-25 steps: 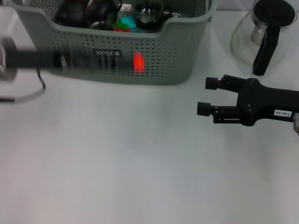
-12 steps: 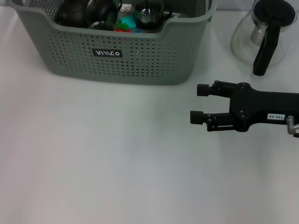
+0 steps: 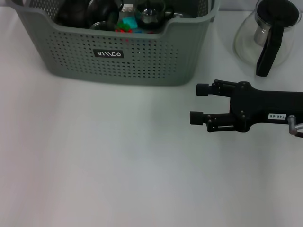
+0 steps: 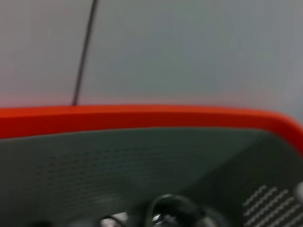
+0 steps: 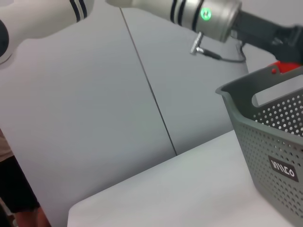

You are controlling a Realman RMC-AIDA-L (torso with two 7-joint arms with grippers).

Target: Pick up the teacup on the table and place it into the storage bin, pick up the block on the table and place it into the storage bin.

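The grey-green perforated storage bin (image 3: 142,61) stands at the back of the table. Dark tea vessels and coloured blocks (image 3: 127,23) lie inside it. My left gripper is out of the head view. In the right wrist view, my left gripper (image 5: 283,60) hovers over the rim of the bin (image 5: 265,137) and is shut on a red block (image 5: 288,67). A blurred red band (image 4: 142,118) runs along the bin's far rim in the left wrist view. My right gripper (image 3: 196,103) is open and empty, well above the table to the right of the bin.
A glass teapot with a black handle (image 3: 270,38) stands at the back right, behind my right arm. The white tabletop (image 3: 118,165) stretches in front of the bin. A grey wall (image 5: 94,94) stands beyond the table's left side.
My left arm, blurred in front of the bin with the red block, has left the head view. My right gripper has slid a little to the left, still open.
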